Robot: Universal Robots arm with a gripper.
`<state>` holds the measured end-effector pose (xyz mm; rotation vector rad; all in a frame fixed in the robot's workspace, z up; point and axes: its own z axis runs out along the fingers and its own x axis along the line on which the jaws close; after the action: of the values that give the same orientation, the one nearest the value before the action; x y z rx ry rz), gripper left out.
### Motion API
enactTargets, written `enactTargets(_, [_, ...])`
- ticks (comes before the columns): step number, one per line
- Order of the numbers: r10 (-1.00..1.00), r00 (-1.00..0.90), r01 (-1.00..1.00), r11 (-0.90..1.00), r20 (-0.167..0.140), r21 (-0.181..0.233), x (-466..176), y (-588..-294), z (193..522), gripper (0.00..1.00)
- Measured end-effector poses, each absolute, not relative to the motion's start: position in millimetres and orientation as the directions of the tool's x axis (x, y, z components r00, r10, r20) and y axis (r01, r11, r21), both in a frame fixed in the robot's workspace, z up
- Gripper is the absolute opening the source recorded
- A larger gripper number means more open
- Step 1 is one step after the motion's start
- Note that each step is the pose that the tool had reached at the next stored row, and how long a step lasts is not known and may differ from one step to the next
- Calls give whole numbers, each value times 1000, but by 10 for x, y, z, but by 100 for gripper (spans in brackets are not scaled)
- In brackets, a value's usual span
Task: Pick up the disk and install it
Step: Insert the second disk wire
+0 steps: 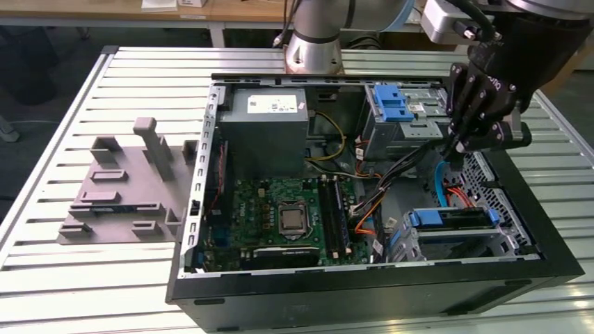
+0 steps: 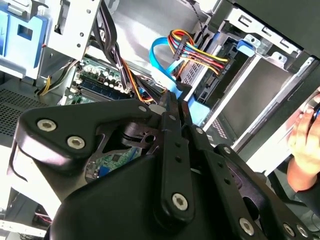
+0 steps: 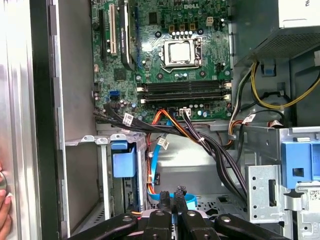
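Note:
The disk point(image 1: 452, 218) sits inside the drive bay at the front corner of the open computer case point(image 1: 371, 292), on the exterior view's right. Its blue bracket end faces the motherboard. In the first wrist view that blue bracket end point(image 3: 123, 164) shows between the bay's metal rails. My gripper point(image 1: 453, 147) hangs over the case above the bay, a little toward the back, pointing down among the cables. Its black fingers point(image 3: 164, 194) are shut on the black connector of the blue cable, as the gripper point(image 2: 172, 102) also shows in the second wrist view.
A grey power supply box point(image 1: 269, 132) and a blue latch point(image 1: 394, 104) stand at the back of the case. Bundled cables point(image 3: 200, 140) cross the middle. A grey fixture point(image 1: 121, 188) lies on the slatted table. A person's hand point(image 2: 305, 145) rests beside the case.

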<state>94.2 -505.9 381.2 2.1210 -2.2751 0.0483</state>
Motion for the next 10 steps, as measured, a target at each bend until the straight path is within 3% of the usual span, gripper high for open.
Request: enactTargets(10, [-996,-70,-998,70,53,-2,948,-5058,3765,19])
